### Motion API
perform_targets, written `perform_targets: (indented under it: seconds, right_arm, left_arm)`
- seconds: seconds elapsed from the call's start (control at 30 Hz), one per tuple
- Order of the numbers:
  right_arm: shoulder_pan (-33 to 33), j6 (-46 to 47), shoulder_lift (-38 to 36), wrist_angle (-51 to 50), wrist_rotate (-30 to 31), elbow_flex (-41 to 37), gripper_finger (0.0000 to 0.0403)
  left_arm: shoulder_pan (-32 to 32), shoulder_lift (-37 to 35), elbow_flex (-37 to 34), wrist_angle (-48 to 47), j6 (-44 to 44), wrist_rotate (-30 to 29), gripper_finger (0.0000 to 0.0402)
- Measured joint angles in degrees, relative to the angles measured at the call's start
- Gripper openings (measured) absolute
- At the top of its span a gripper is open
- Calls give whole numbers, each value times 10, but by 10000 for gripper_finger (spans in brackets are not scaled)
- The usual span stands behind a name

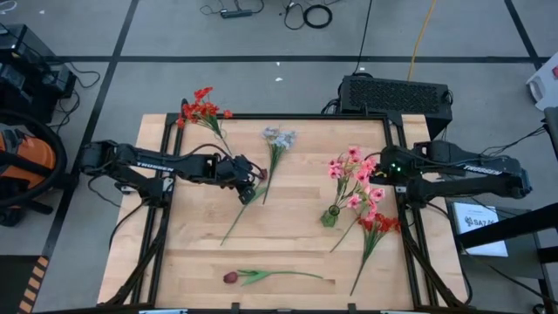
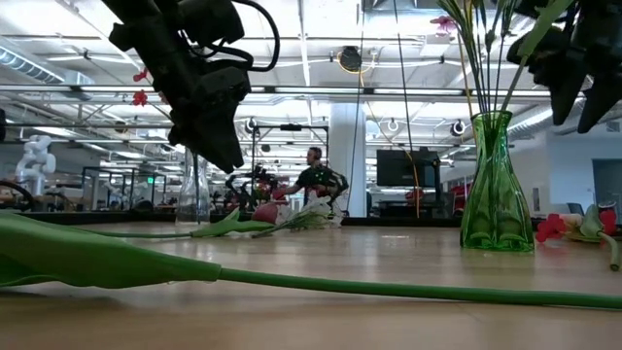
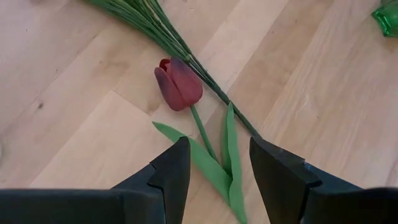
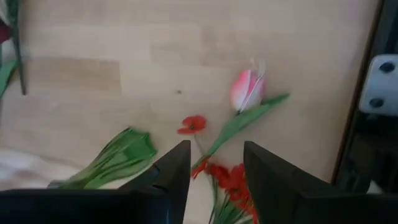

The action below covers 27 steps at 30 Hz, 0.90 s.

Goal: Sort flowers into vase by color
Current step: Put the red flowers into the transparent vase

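A dark red tulip [image 3: 179, 84] lies flat on the table [image 1: 261, 174], its head beside the stems of the pale grey-blue bunch [image 1: 279, 138]. My left gripper [image 3: 217, 168] is open and hovers above the tulip's stem and leaves [image 1: 248, 170], touching nothing. Pink blossoms [image 1: 353, 170] stand in a green vase [image 2: 496, 185]. A bright red cluster [image 1: 202, 109] stands in a clear glass vase [image 2: 192, 190]. Another red cluster [image 1: 379, 225] and a second tulip [image 1: 231, 277] lie on the table. My right gripper [image 4: 214, 168] is open above the red cluster and a pink tulip [image 4: 245, 90].
A black frame rail [image 1: 261, 116] runs around the table. The second tulip's long stem [image 2: 389, 289] lies along the near edge. The bare wood in the middle [image 1: 296, 235] is free. A black box [image 1: 397, 94] sits beyond the far edge.
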Motion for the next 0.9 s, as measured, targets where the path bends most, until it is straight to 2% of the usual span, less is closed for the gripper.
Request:
perform_targets:
  seconds: [0.4,0.57,0.9]
  right_arm:
    - [171,135,1,-16,-17,2,87]
    - [229,150,4,-16,-42,2,66]
    - [301,162,5,-22,-25,2,29]
  left_arm:
    - [0,0,0,0,0,0,171]
    - [0,0,0,0,-1,0,171]
    - [0,0,0,0,-4,3,171]
